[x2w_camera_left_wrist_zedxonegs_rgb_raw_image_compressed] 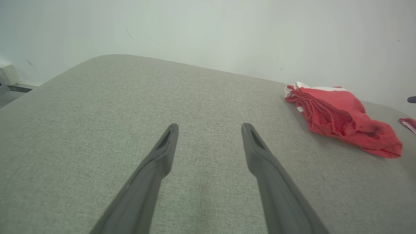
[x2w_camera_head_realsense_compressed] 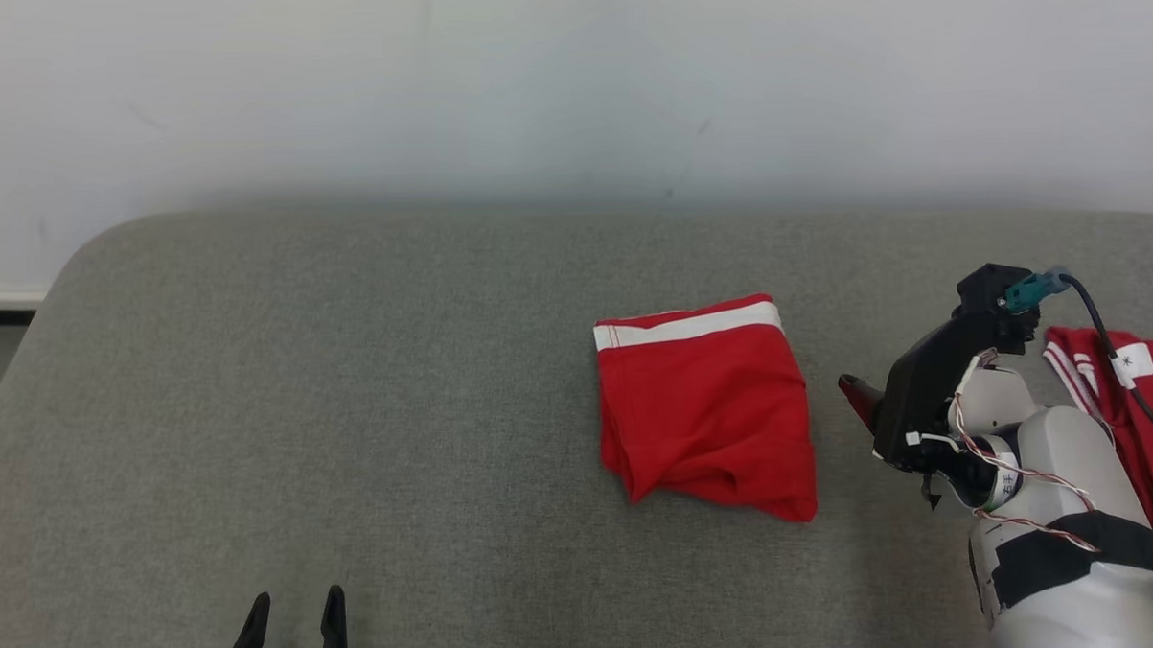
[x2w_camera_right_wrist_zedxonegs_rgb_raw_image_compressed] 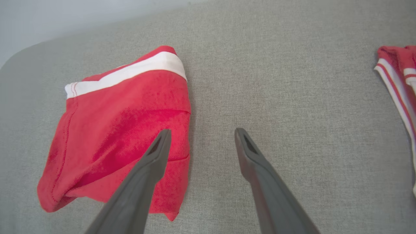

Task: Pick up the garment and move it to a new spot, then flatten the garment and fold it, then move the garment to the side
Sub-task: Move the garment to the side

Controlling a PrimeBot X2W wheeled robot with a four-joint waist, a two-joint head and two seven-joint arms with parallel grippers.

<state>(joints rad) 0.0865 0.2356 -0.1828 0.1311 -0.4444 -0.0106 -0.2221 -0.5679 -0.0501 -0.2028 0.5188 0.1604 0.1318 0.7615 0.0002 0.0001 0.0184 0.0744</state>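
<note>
Red folded garment (x2w_camera_head_realsense_compressed: pixel 704 406) lies on the grey worktop (x2w_camera_head_realsense_compressed: pixel 348 370).
We hold our right gripper (x2w_camera_right_wrist_zedxonegs_rgb_raw_image_compressed: pixel 200 136) just right of the garment, jaws spread; our left gripper (x2w_camera_left_wrist_zedxonegs_rgb_raw_image_compressed: pixel 209 130) sits well left of it, jaws spread too.

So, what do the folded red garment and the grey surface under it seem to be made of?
The folded red garment: soft knit fabric, perhaps cotton, matte; it creases softly and shows stitched seams. The grey surface: woven upholstery cloth, matte; a fine weave grain shows, and the rounded corner suggests padding.
</note>
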